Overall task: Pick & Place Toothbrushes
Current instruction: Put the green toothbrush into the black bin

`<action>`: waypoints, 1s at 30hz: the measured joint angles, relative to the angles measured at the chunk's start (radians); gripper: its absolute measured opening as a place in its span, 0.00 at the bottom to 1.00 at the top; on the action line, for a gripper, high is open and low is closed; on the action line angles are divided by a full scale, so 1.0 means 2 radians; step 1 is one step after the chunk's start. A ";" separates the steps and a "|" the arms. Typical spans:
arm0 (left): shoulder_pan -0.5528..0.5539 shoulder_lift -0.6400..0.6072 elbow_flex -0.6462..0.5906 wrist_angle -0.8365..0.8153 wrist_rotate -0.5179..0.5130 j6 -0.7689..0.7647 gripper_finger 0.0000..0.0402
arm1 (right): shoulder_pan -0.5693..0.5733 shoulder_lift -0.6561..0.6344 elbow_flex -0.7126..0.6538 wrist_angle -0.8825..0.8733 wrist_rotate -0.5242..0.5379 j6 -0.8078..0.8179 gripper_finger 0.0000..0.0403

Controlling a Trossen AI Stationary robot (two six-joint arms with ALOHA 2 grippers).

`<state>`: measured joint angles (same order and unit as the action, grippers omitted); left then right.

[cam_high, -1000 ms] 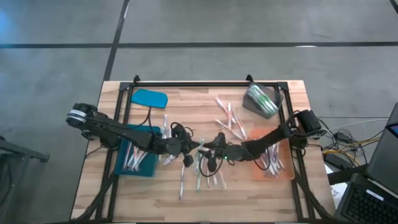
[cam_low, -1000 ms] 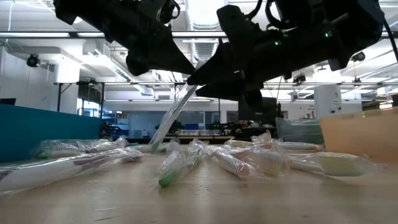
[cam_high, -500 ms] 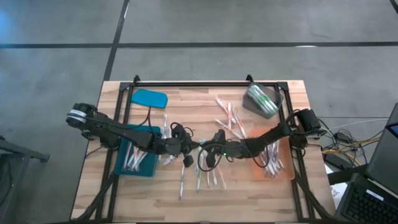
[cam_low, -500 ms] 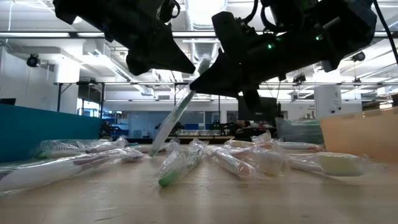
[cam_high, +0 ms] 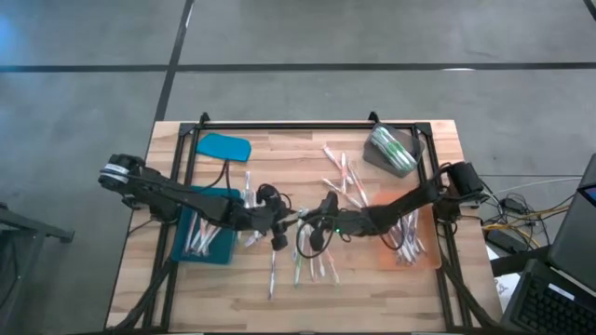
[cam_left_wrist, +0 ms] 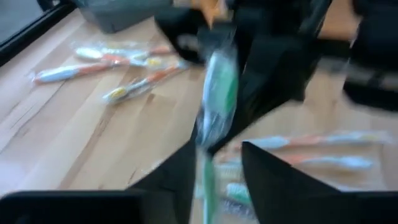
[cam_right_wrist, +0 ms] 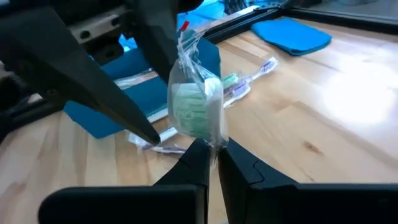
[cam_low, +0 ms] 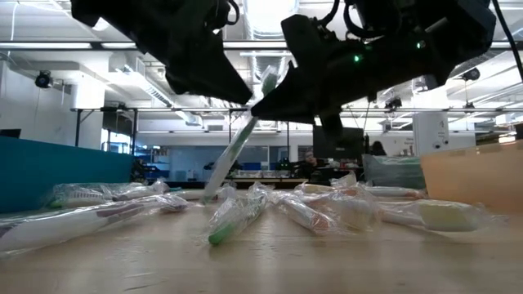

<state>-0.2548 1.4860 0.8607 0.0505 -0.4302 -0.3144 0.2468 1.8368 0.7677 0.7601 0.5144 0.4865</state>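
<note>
Wood table, mid-centre: green wrapped toothbrush (cam_low: pixel 237 143) is off the surface, tilted, between both grippers. Right gripper (cam_right_wrist: pixel 210 148) is pinched shut on its wrapper; left gripper (cam_left_wrist: pixel 216 155) has fingers partly apart around the upper end, grip looks released. I read this as a handover, right side now carrying. Loose toothbrushes (cam_high: pixel 317 265) lie below, blue tray (cam_high: pixel 207 244) left, orange tray (cam_high: pixel 410 249) right. Next: back left clear, then carry to a tray.
</note>
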 joint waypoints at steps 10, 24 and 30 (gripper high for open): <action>0.002 0.000 0.009 -0.051 -0.044 0.004 0.60 | -0.028 -0.126 -0.001 -0.188 0.000 -0.022 0.03; 0.025 -0.001 0.009 -0.019 -0.023 0.038 0.60 | -0.090 -0.338 0.000 -0.420 0.001 -0.027 0.03; 0.059 -0.001 -0.002 0.051 0.060 0.083 0.60 | -0.144 -0.390 0.039 -0.570 0.002 -0.035 0.03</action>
<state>-0.1362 1.4849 0.8558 0.1534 -0.3097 -0.1477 -0.0404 1.0575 0.8454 -0.3809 0.5190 0.4164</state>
